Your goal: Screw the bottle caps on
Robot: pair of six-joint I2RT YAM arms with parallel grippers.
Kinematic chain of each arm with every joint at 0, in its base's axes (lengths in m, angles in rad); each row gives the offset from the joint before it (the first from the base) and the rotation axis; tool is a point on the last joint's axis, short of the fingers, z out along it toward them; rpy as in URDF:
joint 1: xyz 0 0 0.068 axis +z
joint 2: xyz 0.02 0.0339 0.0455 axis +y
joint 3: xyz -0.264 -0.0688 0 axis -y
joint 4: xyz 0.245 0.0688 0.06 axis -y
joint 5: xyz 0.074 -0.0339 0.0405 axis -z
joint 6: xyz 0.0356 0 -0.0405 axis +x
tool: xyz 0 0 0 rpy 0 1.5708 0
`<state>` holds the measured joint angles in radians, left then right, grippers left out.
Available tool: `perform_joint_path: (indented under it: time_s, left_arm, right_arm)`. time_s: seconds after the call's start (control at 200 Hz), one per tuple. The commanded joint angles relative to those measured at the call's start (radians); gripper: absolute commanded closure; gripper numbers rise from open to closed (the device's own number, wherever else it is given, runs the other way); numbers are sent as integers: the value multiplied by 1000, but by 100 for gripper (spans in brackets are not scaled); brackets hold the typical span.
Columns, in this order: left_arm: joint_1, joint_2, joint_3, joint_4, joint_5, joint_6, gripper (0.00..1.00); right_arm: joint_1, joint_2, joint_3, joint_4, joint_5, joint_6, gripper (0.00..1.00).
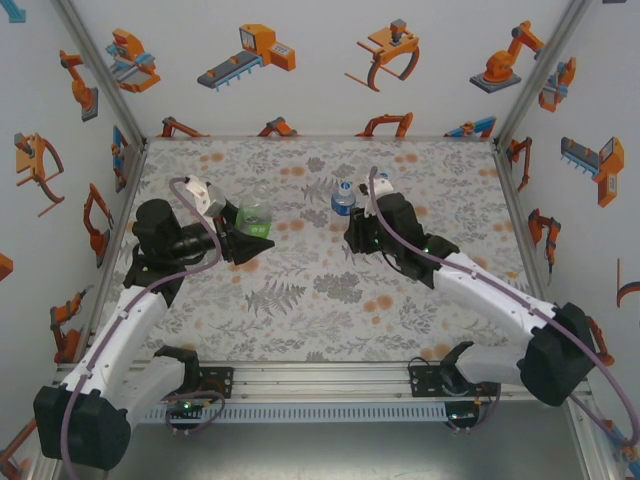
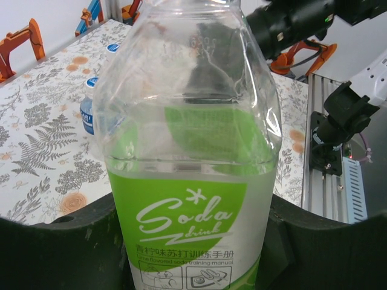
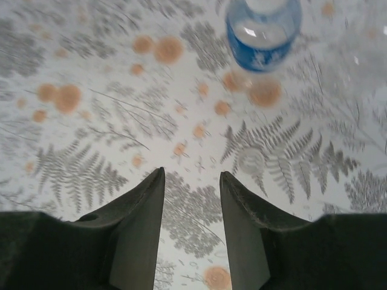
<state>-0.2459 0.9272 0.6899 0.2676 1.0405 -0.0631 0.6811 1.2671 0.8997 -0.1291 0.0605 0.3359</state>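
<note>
Green bottle [image 2: 193, 181] pinched between the fingers of the left gripper [image 1: 250, 236], right gripper [image 3: 192, 178] held slightly spread and empty above the floral table [image 3: 91, 133], blue-label bottle [image 3: 263, 30] stood near, ahead of its fingers.

Green bottle [image 2: 188, 115], label [image 2: 184, 226] reading "Soda drink", Chinese print beneath
</note>
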Motion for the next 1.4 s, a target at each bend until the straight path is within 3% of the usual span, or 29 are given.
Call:
perform_joint_path:
  time_s: [0.0, 0.125, 0.531, 0.991, 1.392]
  left_arm:
    - [9, -3, 40, -1, 4, -4, 100]
    - [10, -5, 41, -8, 3, -3, 100]
    - [14, 12, 49, -22, 4, 0, 100]
    - [19, 38, 58, -25, 23, -6, 100]
    - [20, 38, 63, -31, 32, -5, 100]
  right_arm:
    - [-26, 60, 20, -81, 26, 67, 56]
    - [-40, 167, 37, -77, 39, 77, 46]
    - [-46, 449, 124, -25, 122, 52, 39]
    - [-54, 519, 116, 11, 103, 44, 52]
    - [-45, 449, 65, -12, 75, 63, 61]
